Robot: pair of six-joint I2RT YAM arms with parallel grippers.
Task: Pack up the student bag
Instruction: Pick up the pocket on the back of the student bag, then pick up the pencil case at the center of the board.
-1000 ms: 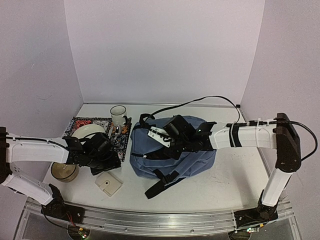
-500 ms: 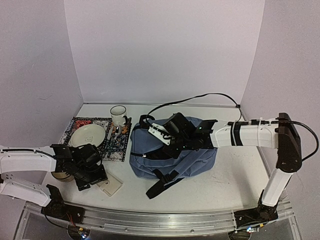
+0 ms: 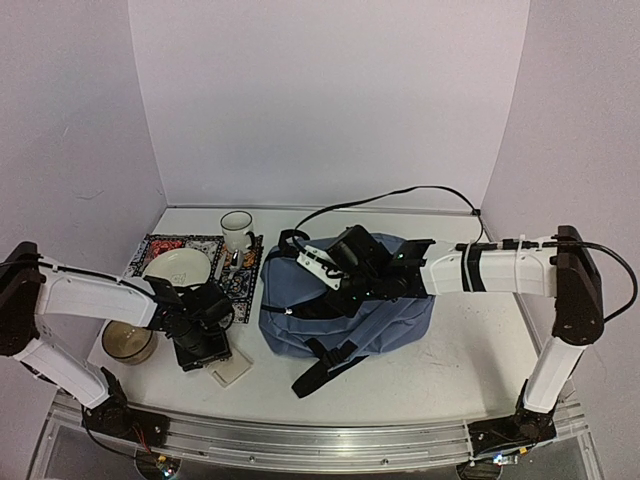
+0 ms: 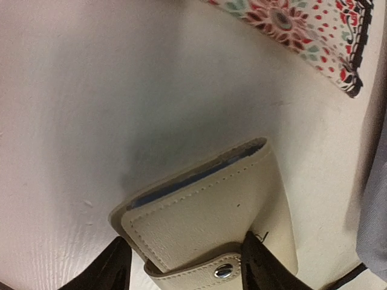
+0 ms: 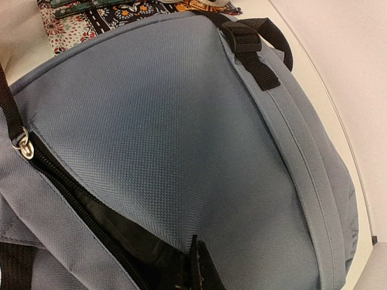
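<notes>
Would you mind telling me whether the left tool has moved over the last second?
Yes. The left tool has moved nearward, from over the near edge of the placemat to the wallet, which it now straddles.

Soft, even light up top; your wrist views run dimmer and softer.

Your top view is diffusely lit from above, with a faint violet cast on the walls (image 3: 330, 100); the student bag (image 3: 350, 310) throws a short, soft shadow on the worktop (image 3: 460, 370), with no glare. Your left wrist view shows a broad grey shadow on the worktop beyond the cream wallet (image 4: 205, 211), and the placemat (image 4: 296, 24) at the frame's top right is slightly soft. Your right wrist view is crisp on the bag's weave mid-frame, blurred along the bottom edge, and near washed out on the pale worktop at upper right.
</notes>
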